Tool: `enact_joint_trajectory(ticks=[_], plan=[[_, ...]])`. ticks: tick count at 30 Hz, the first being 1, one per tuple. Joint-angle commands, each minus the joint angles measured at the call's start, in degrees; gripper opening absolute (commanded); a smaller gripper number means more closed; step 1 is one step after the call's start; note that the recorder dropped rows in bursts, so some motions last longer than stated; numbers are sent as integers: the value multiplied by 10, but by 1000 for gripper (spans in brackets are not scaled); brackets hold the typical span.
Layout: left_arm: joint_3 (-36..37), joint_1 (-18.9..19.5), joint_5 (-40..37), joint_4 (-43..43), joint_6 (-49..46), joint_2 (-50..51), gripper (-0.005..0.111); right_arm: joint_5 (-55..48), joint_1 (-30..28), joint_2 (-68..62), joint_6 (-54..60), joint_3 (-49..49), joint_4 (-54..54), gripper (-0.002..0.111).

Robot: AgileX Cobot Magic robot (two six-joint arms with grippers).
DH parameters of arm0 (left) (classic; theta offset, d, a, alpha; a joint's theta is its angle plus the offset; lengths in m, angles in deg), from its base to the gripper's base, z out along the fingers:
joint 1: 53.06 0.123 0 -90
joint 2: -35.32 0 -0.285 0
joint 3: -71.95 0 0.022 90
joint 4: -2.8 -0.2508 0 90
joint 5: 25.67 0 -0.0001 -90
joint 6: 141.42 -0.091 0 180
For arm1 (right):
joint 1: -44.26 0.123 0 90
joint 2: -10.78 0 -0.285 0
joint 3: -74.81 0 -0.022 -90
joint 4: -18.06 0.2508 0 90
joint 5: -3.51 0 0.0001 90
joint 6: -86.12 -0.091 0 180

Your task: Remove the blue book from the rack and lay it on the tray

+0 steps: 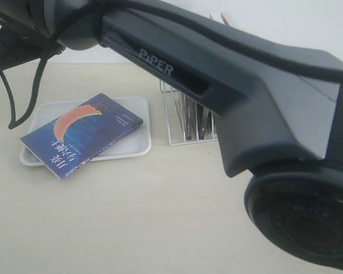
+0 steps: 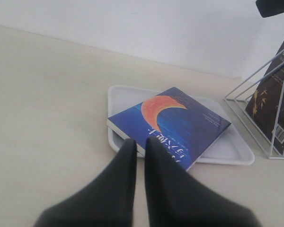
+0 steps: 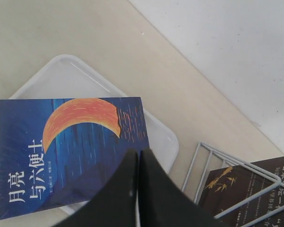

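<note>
The blue book (image 1: 83,134), with its orange-red crescent facing up, lies flat and skewed on the white tray (image 1: 131,145), and one corner overhangs the tray's front rim. In the left wrist view my left gripper (image 2: 138,141) hovers just short of the book (image 2: 180,123) and the tray (image 2: 232,146). Its fingers are shut with only a thin slit between them and hold nothing. My right gripper (image 3: 138,152) hangs above the book (image 3: 71,151) near the tray (image 3: 61,75), shut and empty. The white wire rack (image 1: 174,123) stands right of the tray.
Dark-covered books (image 3: 246,189) still stand in the rack (image 3: 203,165). A large black arm link (image 1: 228,85) crosses the exterior view and hides most of the rack. A white wall runs along the back of the beige tabletop.
</note>
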Motion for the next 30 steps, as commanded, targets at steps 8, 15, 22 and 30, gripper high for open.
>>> enact_joint_trajectory(ticks=[8,15,22,30], plan=[[2,-3,5,2,2,-1,6,-2,0,6,-44,5,-1,0],[2,-3,5,2,2,-1,6,-2,1,69,-49,-11,35,0],[2,-3,5,2,2,-1,6,11,1,165,-49,-129,29,0],[2,-3,5,2,2,-1,6,128,0,298,-50,-373,4,0]])
